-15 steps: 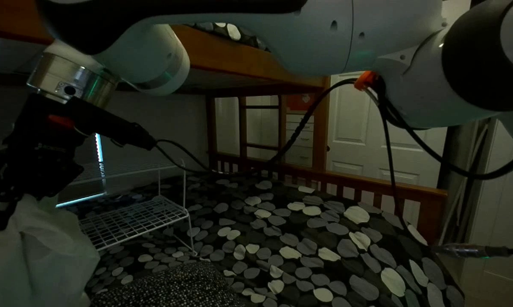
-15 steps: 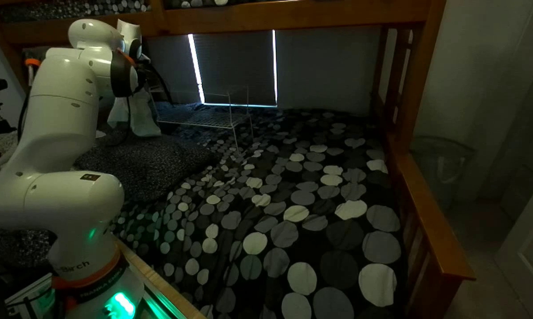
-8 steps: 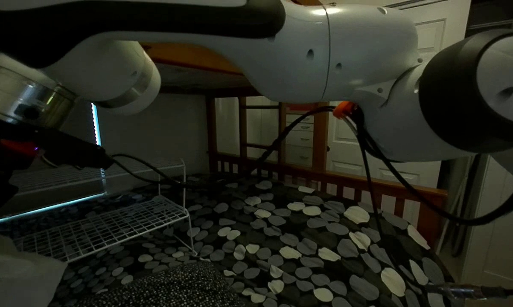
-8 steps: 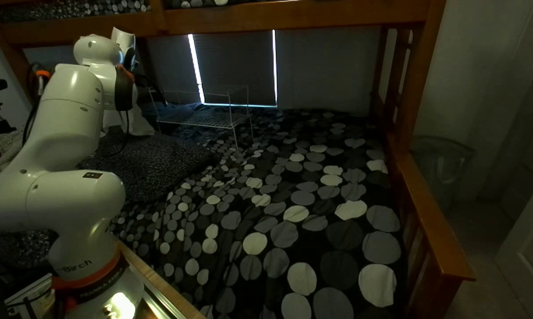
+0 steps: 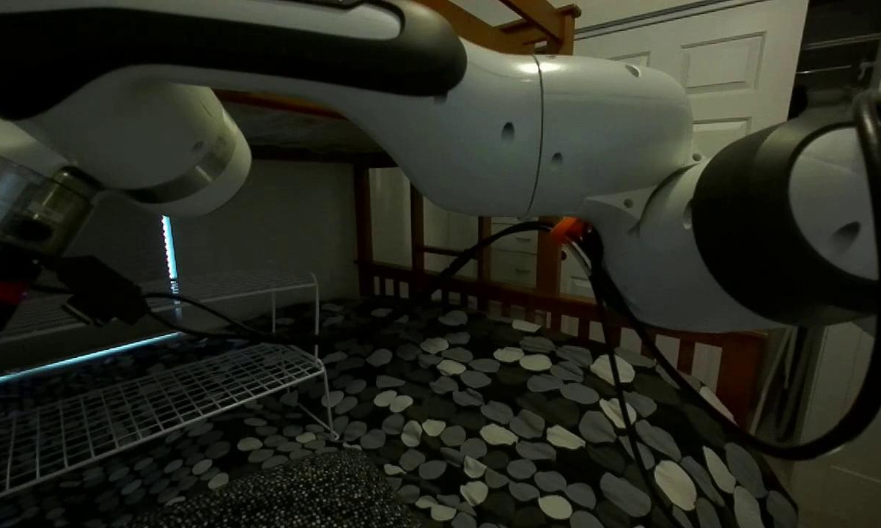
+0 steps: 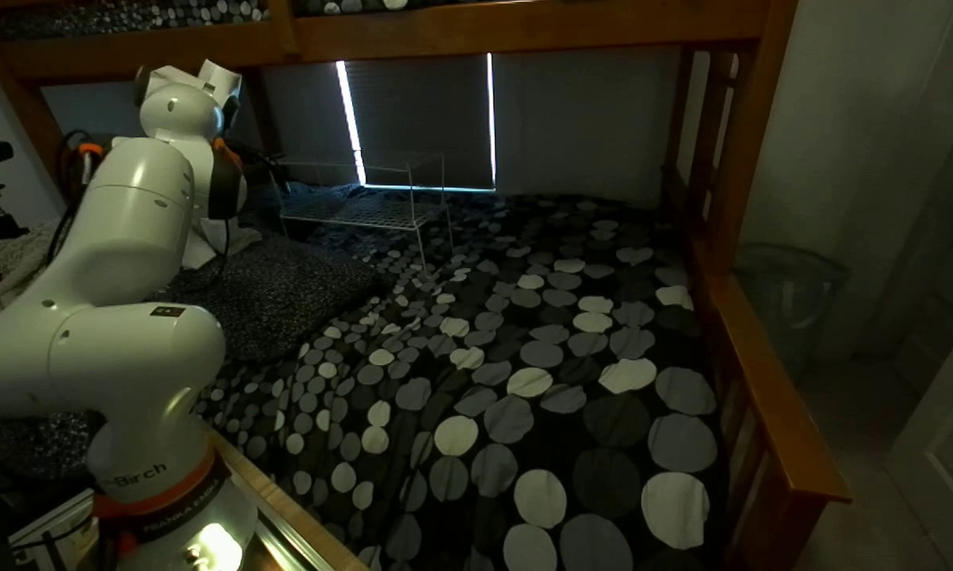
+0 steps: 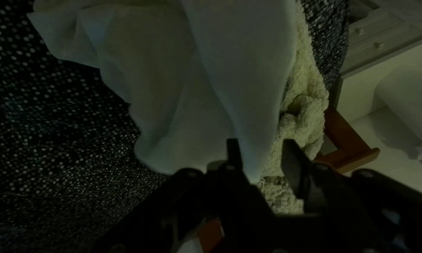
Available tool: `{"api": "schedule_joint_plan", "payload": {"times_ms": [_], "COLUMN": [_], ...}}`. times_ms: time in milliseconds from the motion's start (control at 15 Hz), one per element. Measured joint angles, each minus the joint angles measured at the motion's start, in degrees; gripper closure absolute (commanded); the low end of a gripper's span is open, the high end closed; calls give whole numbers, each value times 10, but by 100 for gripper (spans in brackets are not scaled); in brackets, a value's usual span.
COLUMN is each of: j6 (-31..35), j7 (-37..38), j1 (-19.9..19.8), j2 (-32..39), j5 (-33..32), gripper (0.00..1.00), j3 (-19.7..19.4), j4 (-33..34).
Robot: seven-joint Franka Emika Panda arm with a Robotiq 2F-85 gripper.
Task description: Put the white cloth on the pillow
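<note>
Robot arm [image 6: 128, 230] is reaching over the dark speckled pillow [image 6: 286, 305], white cloth [image 7: 193, 91] is lying rumpled on that pillow, and claw [image 7: 261, 144] is hanging near the pillow's edge, visibly parted and gripping nothing.

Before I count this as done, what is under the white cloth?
In the wrist view, the speckled pillow shows along the left of the white cloth, and cream fluffy fabric along its right. Whatever lies directly beneath is covered, so contact can't be confirmed.
</note>
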Motion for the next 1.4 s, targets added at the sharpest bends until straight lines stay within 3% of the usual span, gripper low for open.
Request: {"api": "schedule_joint_plan", "payload": {"times_ms": [267,333,733,1200,1400], "j6": [-40,-43,-92,-324,-393], "j7": [41,64,200,333,387], "j1": [4,5,12,10,13], "j2": [4,4,-18,-97,-132], "j5": [-19,-27,-66,-66,-67], "gripper": [2,0,0,0,0], "j3": [-25,-35,-89,-111,-113], "j4": [27,31,43,46,46]}}
